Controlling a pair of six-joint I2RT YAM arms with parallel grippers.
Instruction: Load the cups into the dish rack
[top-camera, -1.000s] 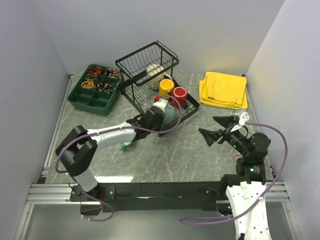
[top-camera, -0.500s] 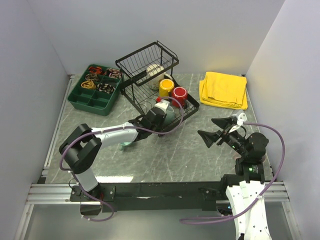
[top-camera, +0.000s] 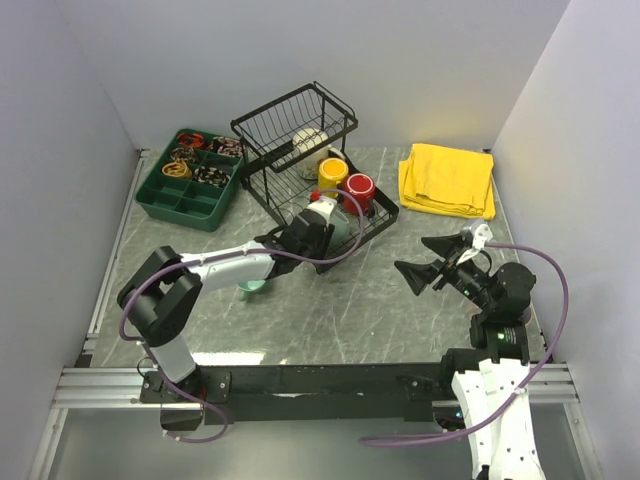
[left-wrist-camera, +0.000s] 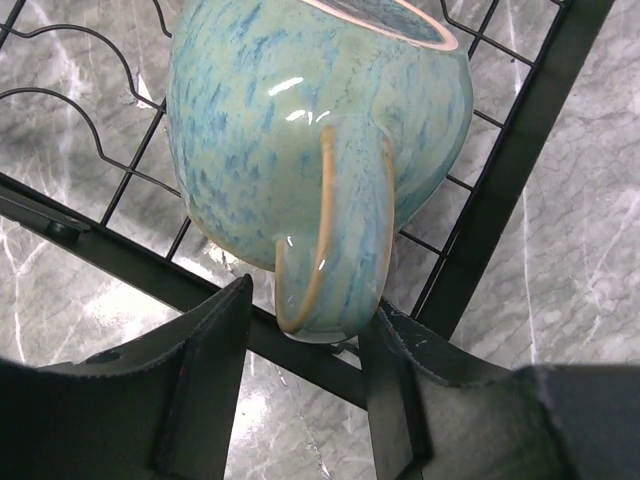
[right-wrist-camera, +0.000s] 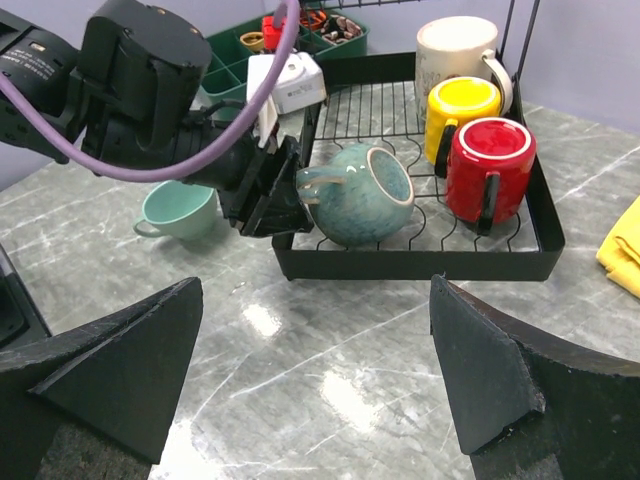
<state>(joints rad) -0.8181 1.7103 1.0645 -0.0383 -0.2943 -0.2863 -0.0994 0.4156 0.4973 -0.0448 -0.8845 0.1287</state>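
Mugs filled much of the dish rack (right-wrist-camera: 420, 263), which stood on the far middle of the tabletop (top-camera: 330, 310). The grey-green mug (right-wrist-camera: 360, 195) lay on its side on the flat slotted tray, mouth to the right, handle poking out toward the tray's left rim. The left claw (right-wrist-camera: 288, 190) sat at that rim with its fingers (left-wrist-camera: 215, 340) spread on either side of the handle. One finger was close against the handle and the other stood clear of it, so nothing was pinched.

Just right of the lying mug stood the red mug (right-wrist-camera: 490, 155) and, touching it on the far side, the yellow mug (right-wrist-camera: 462, 105), both upside down on the tray. The cream mug (right-wrist-camera: 455, 50) stood beyond them at the basket end. The small teal mug (right-wrist-camera: 180, 212) sat upright on the tabletop, outside the rack, near and left of it, beside the left arm.

The right claw (top-camera: 413, 253) hung over the near right of the tabletop, spread wide and holding nothing, well apart from the rack. A green compartment tray (top-camera: 190, 205) lay far left, and a folded yellow cloth (top-camera: 447, 178) far right.
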